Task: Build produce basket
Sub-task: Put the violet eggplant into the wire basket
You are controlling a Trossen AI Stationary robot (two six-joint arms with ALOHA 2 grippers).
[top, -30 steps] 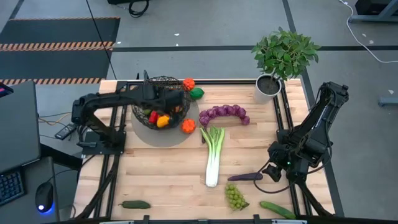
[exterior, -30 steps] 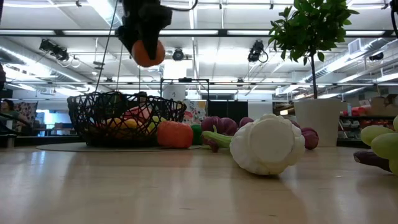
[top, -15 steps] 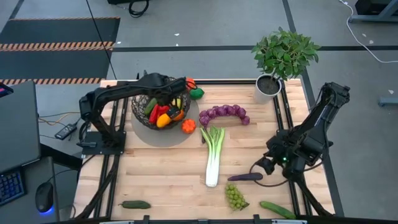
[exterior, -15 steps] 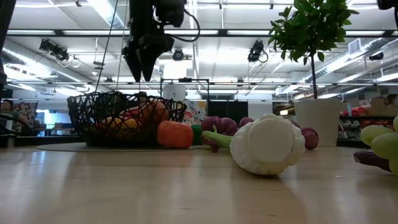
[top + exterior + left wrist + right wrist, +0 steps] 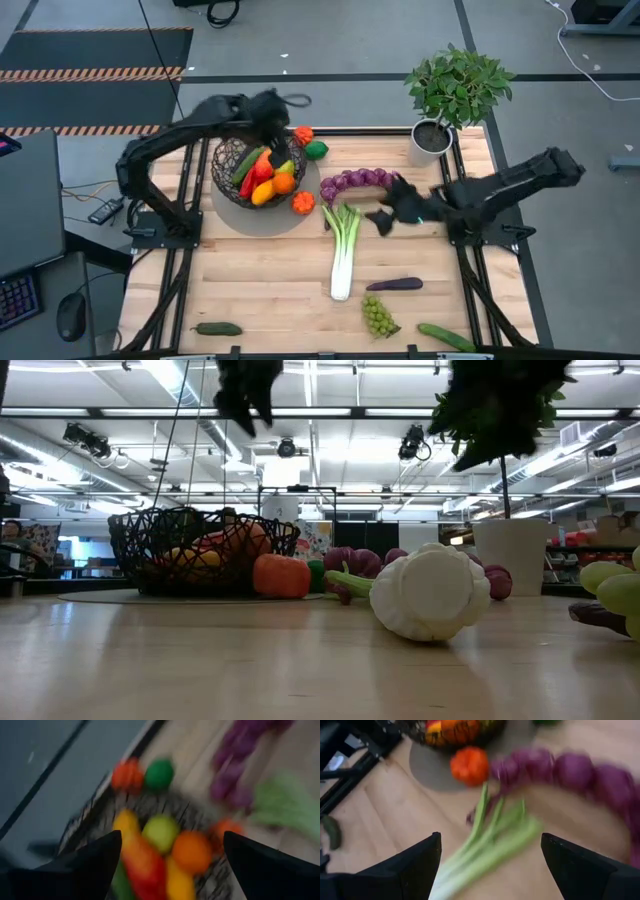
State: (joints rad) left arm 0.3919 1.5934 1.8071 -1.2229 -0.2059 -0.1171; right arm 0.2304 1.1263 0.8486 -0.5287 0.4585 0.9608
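The dark wire basket (image 5: 255, 170) stands on a round grey mat at the far left and holds peppers, an orange (image 5: 191, 851) and other produce. My left gripper (image 5: 275, 125) hangs open and empty high above its far rim. My right gripper (image 5: 382, 215) is open and empty above the middle of the table, over the leek's green leaves (image 5: 495, 825) and the purple onions (image 5: 360, 182). The leek (image 5: 343, 250) lies on the boards with its white end toward the near edge.
A small orange-red vegetable (image 5: 303, 202) sits on the mat beside the basket; a red one (image 5: 303, 133) and a green one (image 5: 317, 150) lie behind it. Aubergine (image 5: 395, 284), green grapes (image 5: 378, 317) and two cucumbers (image 5: 218, 328) (image 5: 445, 337) lie near the front. A potted plant (image 5: 432, 138) stands far right.
The orange that was at my left gripper's fingertips has dropped into the basket; that gripper has risen and swung toward the far edge. My right gripper has swept from beside the aubergine at the table's right edge toward the middle, over the leek's leaves.
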